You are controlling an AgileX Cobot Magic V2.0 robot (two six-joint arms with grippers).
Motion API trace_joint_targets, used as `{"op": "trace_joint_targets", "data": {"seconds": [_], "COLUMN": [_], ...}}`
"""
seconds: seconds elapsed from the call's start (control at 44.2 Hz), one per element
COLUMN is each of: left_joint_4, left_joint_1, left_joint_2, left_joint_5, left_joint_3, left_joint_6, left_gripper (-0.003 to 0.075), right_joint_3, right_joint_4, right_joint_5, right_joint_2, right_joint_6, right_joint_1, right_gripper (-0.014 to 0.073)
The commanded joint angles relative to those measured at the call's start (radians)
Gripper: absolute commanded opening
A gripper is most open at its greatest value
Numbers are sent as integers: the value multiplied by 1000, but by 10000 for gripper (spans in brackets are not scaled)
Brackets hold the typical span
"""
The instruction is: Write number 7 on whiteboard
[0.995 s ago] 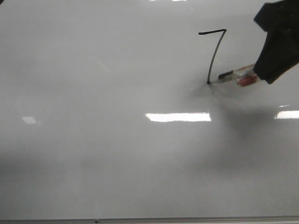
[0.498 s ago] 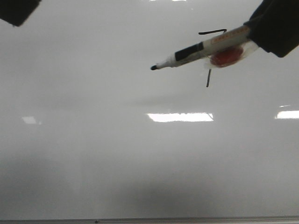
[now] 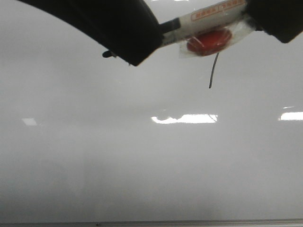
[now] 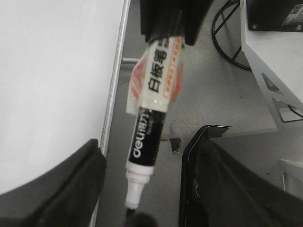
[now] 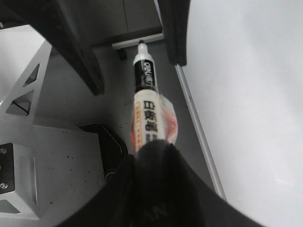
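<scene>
The whiteboard (image 3: 94,156) fills the front view. Only the lower stem of the number 7 (image 3: 214,71) shows; its top is hidden behind the marker (image 3: 208,16). My right gripper (image 3: 279,19) is shut on the marker's rear end and holds it off the board, with a red pad in clear plastic (image 3: 208,41) attached under it. In the right wrist view this gripper (image 5: 154,151) grips the marker (image 5: 147,104). My left gripper (image 4: 142,189) is open, its fingers (image 4: 52,189) standing either side of the marker's tip end (image 4: 142,142) without touching it.
The board's thin grey frame edge (image 3: 151,222) runs along the near side and shows beside the marker (image 4: 113,94). Beyond the board's edge lie grey floor, a white metal stand (image 4: 270,71) and a black cable (image 4: 227,33).
The right gripper lifted the marker off the foot of the 7 and raised it. The left arm swung in from the upper left and now brackets the marker's tip.
</scene>
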Motion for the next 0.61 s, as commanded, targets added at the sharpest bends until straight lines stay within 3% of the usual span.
{"op": "trace_joint_targets", "data": {"seconds": [0.0, 0.204, 0.43, 0.588], "left_joint_4": [-52, -68, -105, -108], "left_joint_1": [-9, -9, -9, -9], "left_joint_2": [-1, 8, 8, 8], "left_joint_5": [-54, -56, -56, -56], "left_joint_3": [-36, -36, -36, -36], "left_joint_6": [8, 8, 31, 31], "left_gripper": [420, 391, 155, 29], "right_joint_3": [-20, -20, -20, -20], "right_joint_4": [54, 54, 54, 54], "right_joint_5": [-20, -20, -21, -21], "right_joint_2": [-20, -20, -20, -20], "right_joint_6": [-12, -12, -12, -12], "right_joint_1": [0, 0, 0, 0], "right_gripper": [-69, -69, -69, -56]}}
